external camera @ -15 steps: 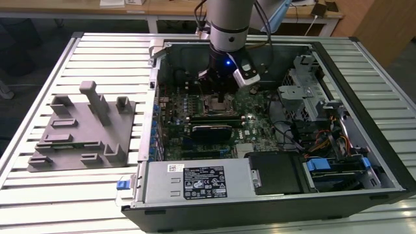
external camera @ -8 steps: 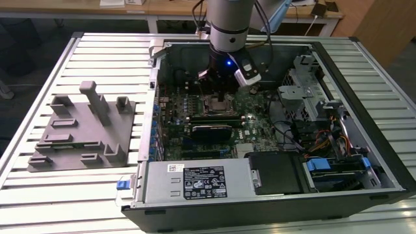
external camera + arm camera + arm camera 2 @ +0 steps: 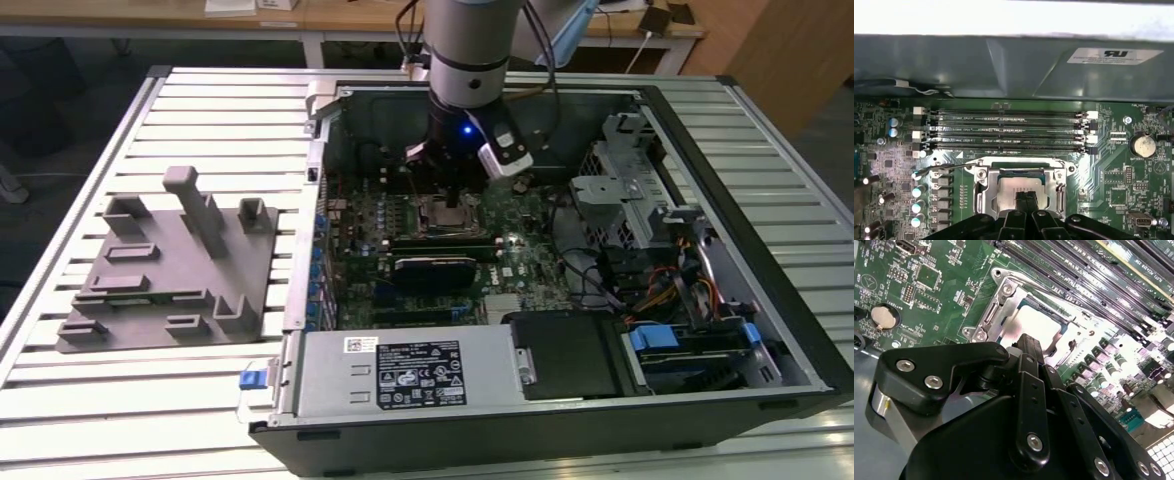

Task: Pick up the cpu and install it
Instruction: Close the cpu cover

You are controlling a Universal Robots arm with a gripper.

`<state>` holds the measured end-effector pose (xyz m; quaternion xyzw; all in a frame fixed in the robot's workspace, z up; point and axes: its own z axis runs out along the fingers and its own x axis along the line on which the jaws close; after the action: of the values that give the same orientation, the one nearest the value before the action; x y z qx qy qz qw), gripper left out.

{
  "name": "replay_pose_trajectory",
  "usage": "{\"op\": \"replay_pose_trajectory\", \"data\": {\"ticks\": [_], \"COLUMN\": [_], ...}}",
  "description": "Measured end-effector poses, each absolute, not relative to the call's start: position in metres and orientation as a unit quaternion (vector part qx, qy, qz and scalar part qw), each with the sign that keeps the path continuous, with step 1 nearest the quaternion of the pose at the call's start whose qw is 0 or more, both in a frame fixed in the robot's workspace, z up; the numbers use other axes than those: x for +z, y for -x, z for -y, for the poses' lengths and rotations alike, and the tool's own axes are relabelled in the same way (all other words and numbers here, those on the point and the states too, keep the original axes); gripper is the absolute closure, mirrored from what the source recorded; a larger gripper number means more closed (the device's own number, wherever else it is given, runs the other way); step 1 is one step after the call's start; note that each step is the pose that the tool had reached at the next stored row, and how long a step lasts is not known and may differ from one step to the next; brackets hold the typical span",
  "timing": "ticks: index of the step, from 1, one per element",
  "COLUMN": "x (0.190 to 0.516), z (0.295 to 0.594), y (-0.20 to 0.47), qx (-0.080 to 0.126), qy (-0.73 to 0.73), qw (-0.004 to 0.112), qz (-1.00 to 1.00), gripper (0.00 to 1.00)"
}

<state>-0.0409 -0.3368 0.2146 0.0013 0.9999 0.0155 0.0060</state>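
Exterior view, arm upright, first wrist view, pincer narrow over cpu in socket.

Green motherboard with black memory slots. Pale silver cpu in shiny metal socket frame; black gripper. Grey fixture block, pale ribbed table.

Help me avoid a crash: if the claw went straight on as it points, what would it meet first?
Probably the chip, lying flat in the metal-framed socket; the claw points at its pale top. Whether they touch is unclear.
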Motion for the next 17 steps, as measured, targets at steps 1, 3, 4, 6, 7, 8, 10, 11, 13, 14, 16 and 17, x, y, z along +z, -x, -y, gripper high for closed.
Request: {"op": "replay_pose_trajectory", "data": {"ticks": [1,3,4,6,7,8,10,11,13,14,16,17], "x": [0.214,0.214,0.214,0.214,0.213,0.213,0.213,0.213,0.212,0.212,0.212,0.211], "z": [0.337,0.338,0.338,0.338,0.338,0.338,0.338,0.338,0.339,0.339,0.339,0.339], "y": [0.041,0.041,0.042,0.045,0.047,0.049,0.052,0.054,0.056,0.057,0.058,0.058], "qx": [0.015,0.015,0.015,0.015,0.015,0.015,0.015,0.015,0.015,0.015,0.015,0.015], "qy": [-0.004,-0.007,-0.007,-0.007,-0.007,-0.007,-0.007,-0.007,-0.007,-0.007,-0.007,-0.007], "qw": [0.006,0.006,0.006,0.006,0.006,0.006,0.007,0.007,0.007,0.007,0.006,0.007], "qz": [-1.000,-1.000,-1.000,-1.000,-1.000,-1.000,-1.000,-1.000,-1.000,-1.000,-1.000,-1.000], "gripper": [0.89,0.89,0.89,0.89,0.89,0.89,0.89,0.89,0.89,0.89,0.89,0.89]}}
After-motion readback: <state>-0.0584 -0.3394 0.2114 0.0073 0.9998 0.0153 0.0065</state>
